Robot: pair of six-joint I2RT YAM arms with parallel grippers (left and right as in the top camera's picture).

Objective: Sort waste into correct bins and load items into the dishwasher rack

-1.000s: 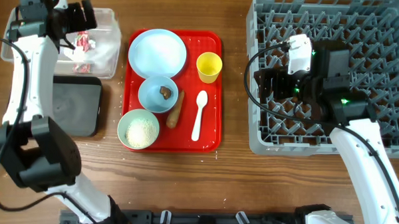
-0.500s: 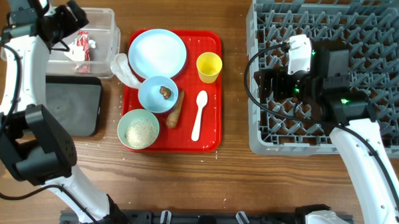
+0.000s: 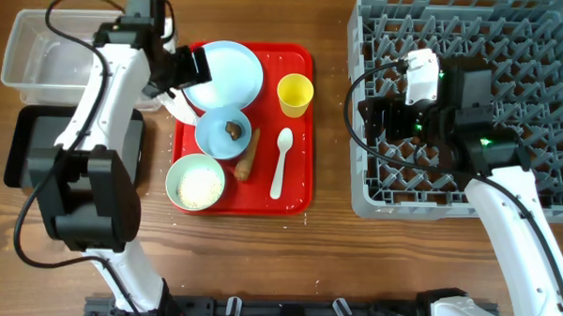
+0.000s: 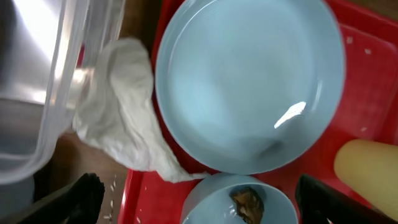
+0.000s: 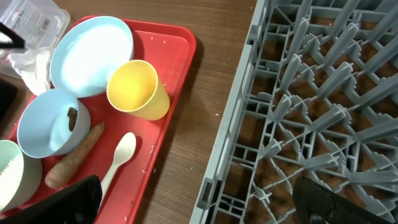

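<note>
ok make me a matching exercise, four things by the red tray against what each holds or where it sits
1 pale green bowl
2 small blue bowl
3 yellow cup
4 white tissue

a holds a brown lump
b across the red tray's left edge
c holds white rice
d empty, right of the plate

Pairs: 1-c, 2-a, 3-d, 4-b

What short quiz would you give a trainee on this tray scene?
1. True or false: the spoon lies on the red tray.
2. What sits in the small blue bowl? A grape, B brown lump, C coin.
3. Fill in: the green bowl holds ____.
Key: 1 true; 2 B; 3 rice.
</note>
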